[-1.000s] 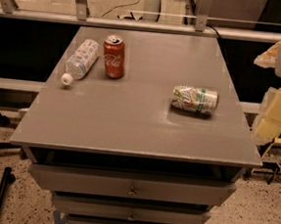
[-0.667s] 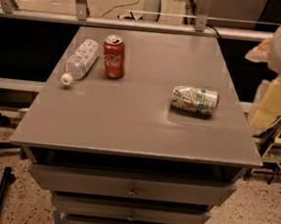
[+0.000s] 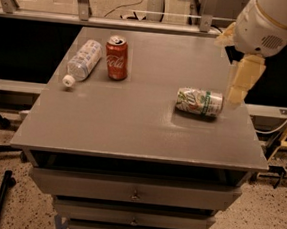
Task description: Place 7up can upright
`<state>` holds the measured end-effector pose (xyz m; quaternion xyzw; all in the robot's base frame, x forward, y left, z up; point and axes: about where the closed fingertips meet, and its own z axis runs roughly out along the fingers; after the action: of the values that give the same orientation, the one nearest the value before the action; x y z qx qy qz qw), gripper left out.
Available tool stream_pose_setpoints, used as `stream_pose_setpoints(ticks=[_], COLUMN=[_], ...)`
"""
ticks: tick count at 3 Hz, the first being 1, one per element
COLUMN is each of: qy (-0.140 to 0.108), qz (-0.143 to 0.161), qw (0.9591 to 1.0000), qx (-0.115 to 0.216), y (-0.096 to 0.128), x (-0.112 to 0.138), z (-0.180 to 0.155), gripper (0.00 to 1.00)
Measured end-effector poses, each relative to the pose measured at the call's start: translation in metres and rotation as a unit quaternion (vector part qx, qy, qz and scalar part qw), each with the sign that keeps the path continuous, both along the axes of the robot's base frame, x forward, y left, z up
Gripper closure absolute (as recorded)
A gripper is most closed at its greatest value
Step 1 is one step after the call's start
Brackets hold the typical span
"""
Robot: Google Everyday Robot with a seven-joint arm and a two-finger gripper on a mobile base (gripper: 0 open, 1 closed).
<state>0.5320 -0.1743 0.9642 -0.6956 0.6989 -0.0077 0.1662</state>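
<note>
Grey cabinet top (image 3: 132,130), 7up can (image 3: 200,102) on its side, Coca-Cola can (image 3: 117,58), tool (image 3: 241,84) beside 7up can, open

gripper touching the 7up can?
No. In the camera view the gripper hangs by the right end of the lying 7up can, outlines nearly meeting but not touching; depth between them is not readable.

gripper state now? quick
Gripper: open; it hangs just right of the 7up can, which lies on its side on the table.

Seemingly "Coca-Cola" on the red can (image 3: 117,58)
</note>
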Motion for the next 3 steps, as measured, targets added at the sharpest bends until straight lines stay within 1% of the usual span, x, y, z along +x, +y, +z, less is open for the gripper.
stream_pose_setpoints(ticks=[1, 2, 3], qy=[0.019, 0.019, 0.042], qz=[-0.001, -0.001, -0.020], qw=[0.9992, 0.9992, 0.9975], qx=[-0.035, -0.035, -0.054], y=[0.040, 0.040, 0.034], x=[0.035, 0.035, 0.048], z=[-0.041, -0.041, -0.059], gripper=[0.00, 0.00, 0.00])
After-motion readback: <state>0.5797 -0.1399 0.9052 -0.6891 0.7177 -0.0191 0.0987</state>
